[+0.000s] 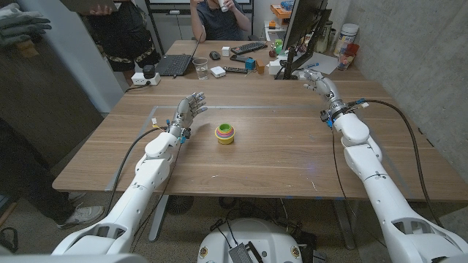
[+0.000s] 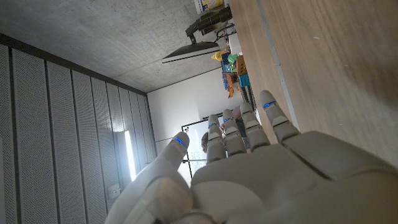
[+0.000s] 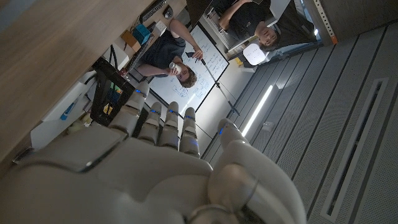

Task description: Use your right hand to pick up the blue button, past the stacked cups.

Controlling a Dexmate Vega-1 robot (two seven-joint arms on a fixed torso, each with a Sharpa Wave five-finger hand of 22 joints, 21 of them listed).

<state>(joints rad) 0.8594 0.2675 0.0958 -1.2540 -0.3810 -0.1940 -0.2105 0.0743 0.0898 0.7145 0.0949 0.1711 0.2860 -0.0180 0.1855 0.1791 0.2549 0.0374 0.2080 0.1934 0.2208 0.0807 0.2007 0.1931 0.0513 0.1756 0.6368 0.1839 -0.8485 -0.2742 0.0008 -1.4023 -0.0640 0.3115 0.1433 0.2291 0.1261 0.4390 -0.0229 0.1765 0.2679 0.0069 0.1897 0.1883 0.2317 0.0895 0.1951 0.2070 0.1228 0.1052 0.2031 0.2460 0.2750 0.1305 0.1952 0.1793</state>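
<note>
The stacked cups (image 1: 224,134), a low nest of yellow, green, pink and purple rims, stand near the middle of the wooden table (image 1: 256,168). My left hand (image 1: 191,107) is raised to their left and a little farther back, fingers apart and empty; its palm (image 2: 249,177) shows in the left wrist view with the fingers (image 2: 271,112) straight. My right hand (image 1: 316,80) hovers at the table's far right, well away from the cups, fingers stretched toward the far edge and holding nothing. The palm of that hand (image 3: 143,174) fills the lower right wrist view.
Beyond the far edge lies a cluttered desk with a laptop (image 1: 175,64), a glass (image 1: 200,68), a white box (image 1: 218,71), a remote (image 1: 234,70), a small teal block (image 1: 249,63) and a monitor (image 1: 303,29). A person (image 1: 219,16) sits behind it. Pale tape lines (image 1: 241,105) mark the table.
</note>
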